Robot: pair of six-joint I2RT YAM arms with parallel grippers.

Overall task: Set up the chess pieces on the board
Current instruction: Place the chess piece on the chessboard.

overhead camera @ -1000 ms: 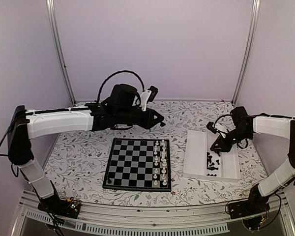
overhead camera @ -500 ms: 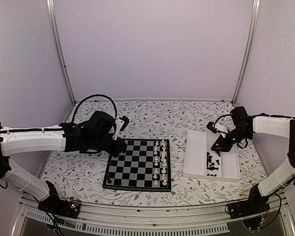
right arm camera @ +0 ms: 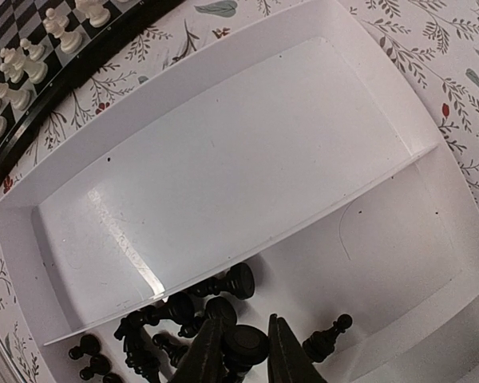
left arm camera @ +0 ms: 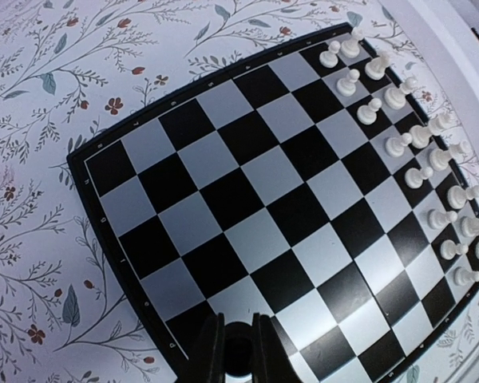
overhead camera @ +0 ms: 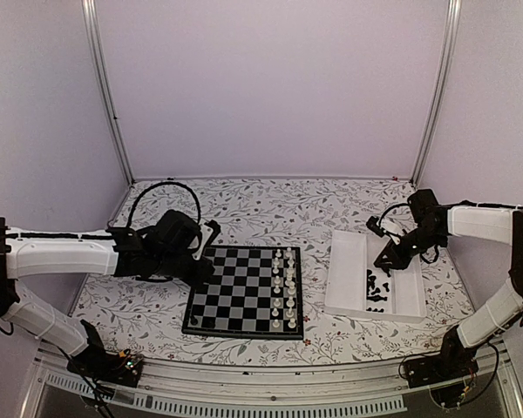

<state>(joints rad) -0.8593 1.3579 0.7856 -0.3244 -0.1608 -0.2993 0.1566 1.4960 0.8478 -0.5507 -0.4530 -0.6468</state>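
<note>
Two grips to note, one on each arm. Your left gripper is closed on a black piece, whose round top shows between the fingers. It hangs low over the left side of the board, at the border. Your right gripper is closed on a second black piece and sits low inside the white tray, in the middle compartment.

The loose black chess pieces lie jumbled in that same compartment, just beside the right fingers — all tipped over. On the board, a lone black piece stands on the near-left corner square. The white pieces fill two columns along its right side. Board and tray lie side by side on the floral tablecloth, near each other but not touching.
</note>
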